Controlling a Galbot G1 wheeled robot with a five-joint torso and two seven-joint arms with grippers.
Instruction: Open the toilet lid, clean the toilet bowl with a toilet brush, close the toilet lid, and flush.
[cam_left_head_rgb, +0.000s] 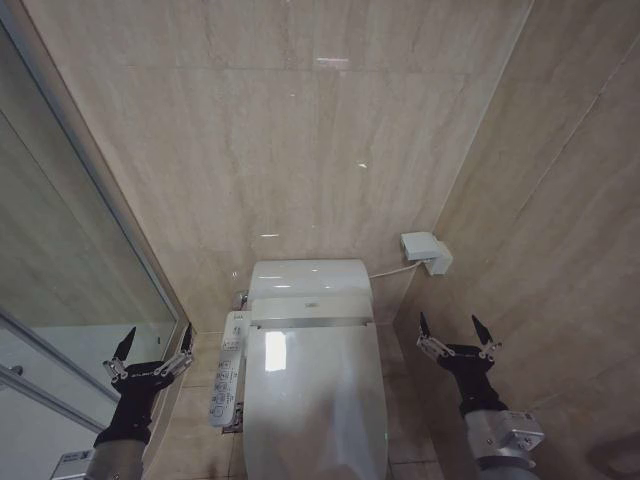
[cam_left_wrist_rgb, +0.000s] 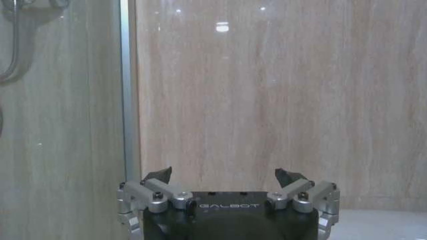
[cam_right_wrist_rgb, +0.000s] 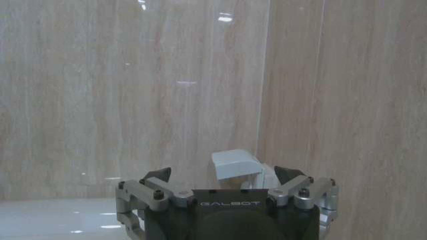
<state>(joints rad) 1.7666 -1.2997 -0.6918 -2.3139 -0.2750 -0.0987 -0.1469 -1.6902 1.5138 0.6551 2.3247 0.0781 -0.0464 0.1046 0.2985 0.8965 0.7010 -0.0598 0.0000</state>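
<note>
The white glossy toilet lid (cam_left_head_rgb: 312, 400) lies shut over the toilet bowl, which is hidden beneath it. A white control panel (cam_left_head_rgb: 227, 382) runs along the toilet's left side. My left gripper (cam_left_head_rgb: 153, 345) hovers open to the left of the toilet, beside the panel and above floor level. My right gripper (cam_left_head_rgb: 455, 331) hovers open on the toilet's right, apart from the lid. In the left wrist view my left gripper (cam_left_wrist_rgb: 225, 175) points at the tiled wall, and in the right wrist view my right gripper (cam_right_wrist_rgb: 223, 172) faces the wall too. The toilet brush is out of view.
A glass shower partition (cam_left_head_rgb: 90, 240) with a metal frame closes off the left side. Beige tiled walls stand behind and to the right. A white wall box (cam_left_head_rgb: 425, 250), also seen as the box (cam_right_wrist_rgb: 235, 164) in the right wrist view, is mounted at the back right with a cable.
</note>
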